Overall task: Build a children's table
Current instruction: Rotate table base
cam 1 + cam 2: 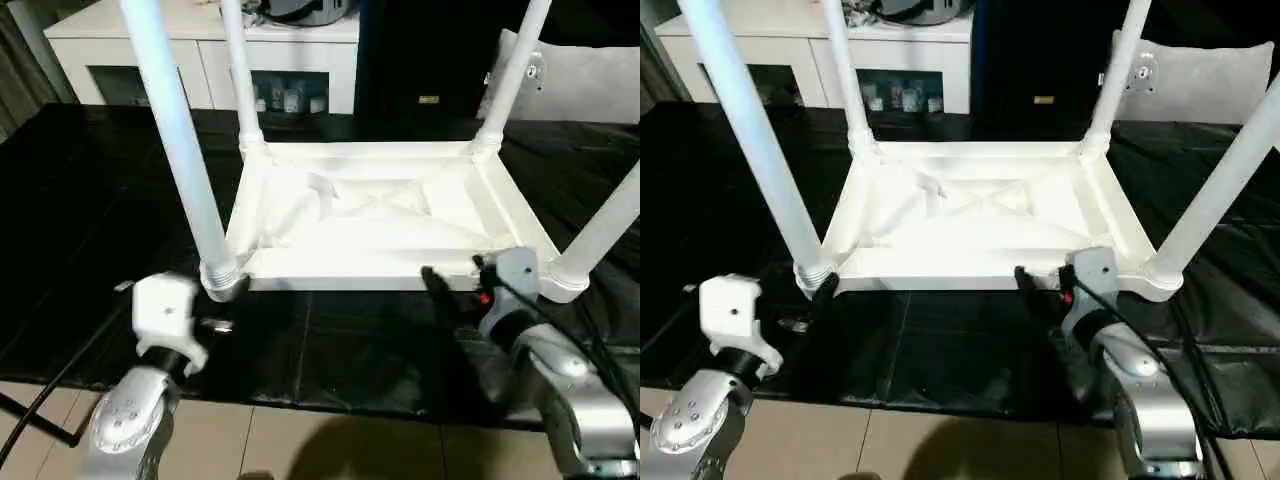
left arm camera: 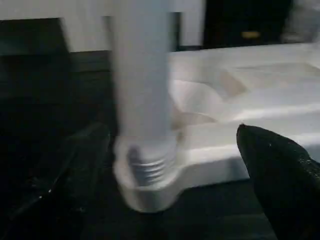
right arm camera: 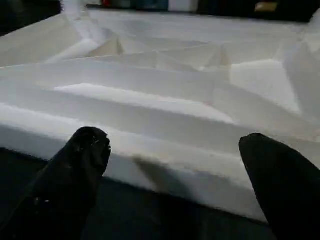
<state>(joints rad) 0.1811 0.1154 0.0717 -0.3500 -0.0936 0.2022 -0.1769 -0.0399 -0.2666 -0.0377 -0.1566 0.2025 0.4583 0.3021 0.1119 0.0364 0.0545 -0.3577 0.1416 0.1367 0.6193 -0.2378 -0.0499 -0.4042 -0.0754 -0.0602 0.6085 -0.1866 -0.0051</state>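
The children's table lies upside down on a black mat, its ribbed underside (image 1: 370, 215) facing up. Four white legs stand up from its corner sockets: near-left (image 1: 180, 140), far-left (image 1: 240, 80), far-right (image 1: 510, 80), near-right (image 1: 610, 225). A band of thread shows at the near-left leg's base (image 2: 150, 167). My left gripper (image 2: 172, 132) is open, one finger on each side of that leg's base and apart from it. My right gripper (image 3: 174, 137) is open just in front of the table's near rim (image 1: 360, 268), close to the near-right corner, holding nothing.
The black mat (image 1: 100, 200) covers a work table under the children's table, and bare tile (image 1: 300, 440) shows nearest me. A white low cabinet (image 1: 200, 50) with glass doors stands behind. A grey cushion (image 1: 590, 80) lies at the back right. Black cables run along both forearms.
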